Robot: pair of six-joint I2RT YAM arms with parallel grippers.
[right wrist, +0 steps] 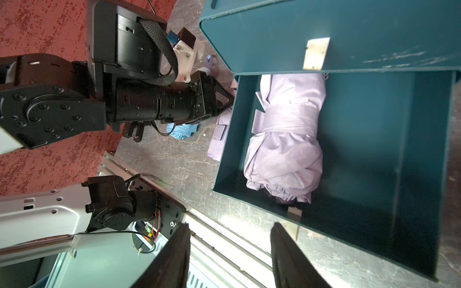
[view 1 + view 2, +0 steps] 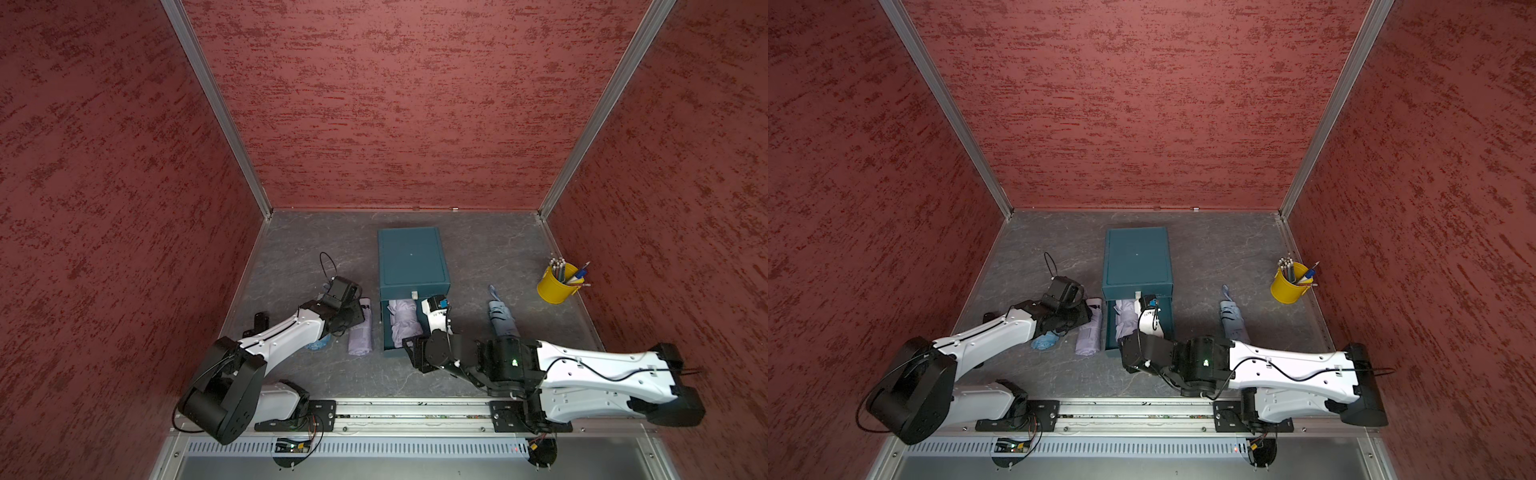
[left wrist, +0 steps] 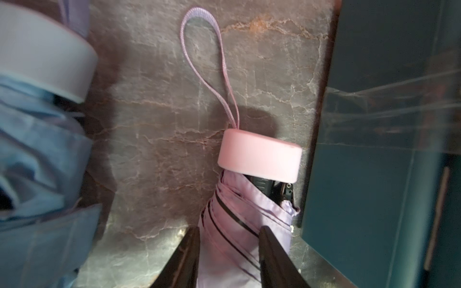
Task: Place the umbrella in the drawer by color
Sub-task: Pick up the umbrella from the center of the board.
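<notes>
Lilac umbrella [image 2: 360, 332] lies folded on the grey table [image 2: 478, 249], low and left of centre in both top views. It is just beside the left wall of the open drawer [image 1: 361, 139] and runs lengthwise along it. The left gripper [image 3: 229, 228] is down over its upper end. In the left wrist view the two dark fingers [image 3: 274, 249] sit on either side of the lilac umbrella with the fabric filling the gap between them, but they are still closing and not yet clamped on it. Its pink handle cap [image 3: 259, 159] and looped wrist strap [image 3: 207, 62] lie on the tabletop past the fingers, with the cap close to the teal cabinet [image 2: 411, 257].

The drawer is pulled out of the cabinet toward the lower edge of the frame. A stowed umbrella [image 2: 404, 324] of the same lilac lies in its left half, wrapped with its own band, and the right half shows bare teal floor. The right arm reaches over that right half. The right gripper [image 1: 230, 224] has its jaws apart with nothing between them — only table and rail show in the gap.

A blue umbrella [image 2: 319, 344] lies on the table under the left arm, just left of the lilac one. The other blue umbrella [image 2: 500, 316] lies right of the drawer, partly under the right arm. A yellow cup [image 2: 555, 286] of pencils stands near the right wall.
</notes>
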